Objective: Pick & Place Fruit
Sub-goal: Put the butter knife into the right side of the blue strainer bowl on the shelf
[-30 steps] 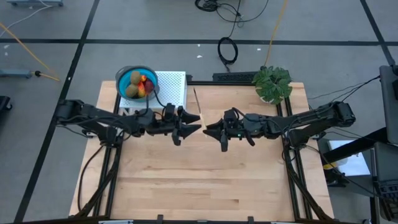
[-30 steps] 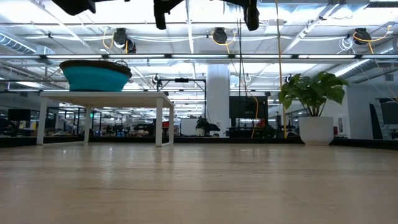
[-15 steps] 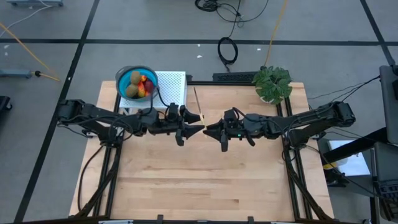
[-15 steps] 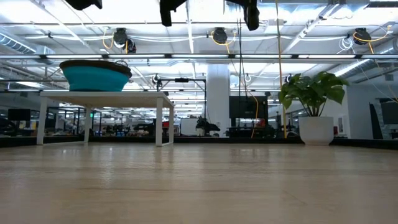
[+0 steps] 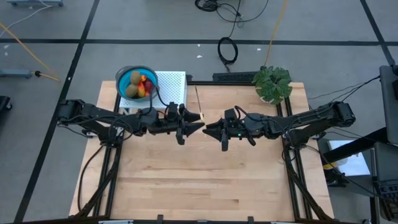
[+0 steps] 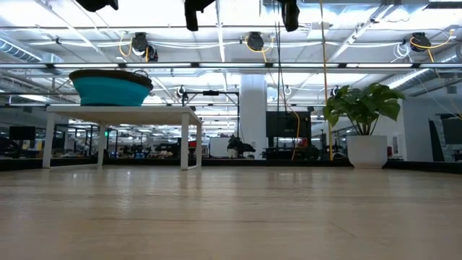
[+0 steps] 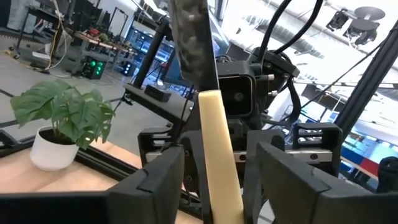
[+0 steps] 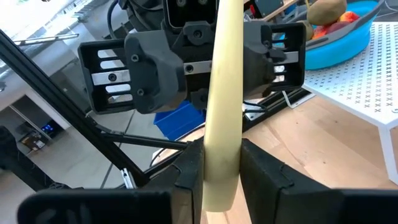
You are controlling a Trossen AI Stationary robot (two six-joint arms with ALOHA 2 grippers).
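Observation:
The fruit [image 5: 139, 84] lies in a blue bowl [image 5: 127, 79] on a white perforated stand [image 5: 171, 88] at the table's far left; the right wrist view also shows the fruit [image 8: 333, 11]. Both arms meet level above mid-table. My right gripper [image 5: 211, 131] [image 8: 221, 177] is shut on the pale yellow handle of a knife. My left gripper [image 5: 190, 129] [image 7: 217, 186] faces it, open, with a finger on either side of the same handle [image 7: 217, 143]. My right gripper pinches the pale yellow handle near one end [image 8: 221, 149] between its two fingers. The fingers come level from the table's right and lie across the handle. The knife is clear of the table, its long free part reaching up and toward the far edge.
A potted green plant [image 5: 272, 83] stands at the far right corner. The low view shows the bowl [image 6: 110, 87] raised on the white stand [image 6: 123, 113], with bare wooden tabletop [image 5: 199, 180] below and in front of both arms.

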